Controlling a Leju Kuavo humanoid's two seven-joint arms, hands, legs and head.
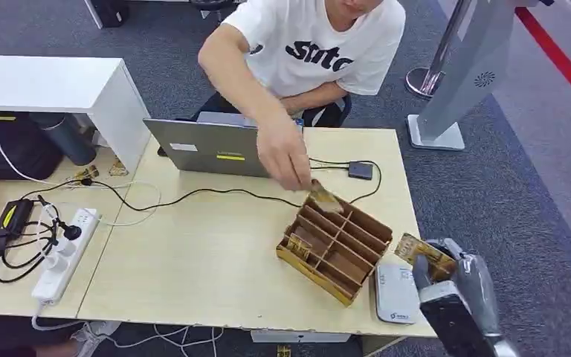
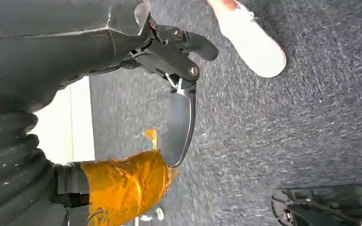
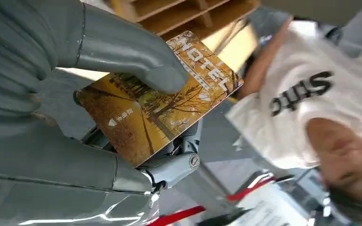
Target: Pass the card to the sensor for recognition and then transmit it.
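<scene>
I am pinching the card [image 3: 160, 99] in my right hand [image 3: 75, 117] by its end, over the table's [image 1: 193, 253] right edge; it seems thin, stiff and slippery.

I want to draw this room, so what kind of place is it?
Probably an office or test room set up like a hotel desk. A light wooden table holds a grey laptop and a white power strip, and the robot's right hand holds an orange hotel card.

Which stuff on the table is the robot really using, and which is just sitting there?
For the job:
card, held by the right hand
white sensor pad
person's hand
wooden organizer

Lying about:
laptop
power strip
</scene>
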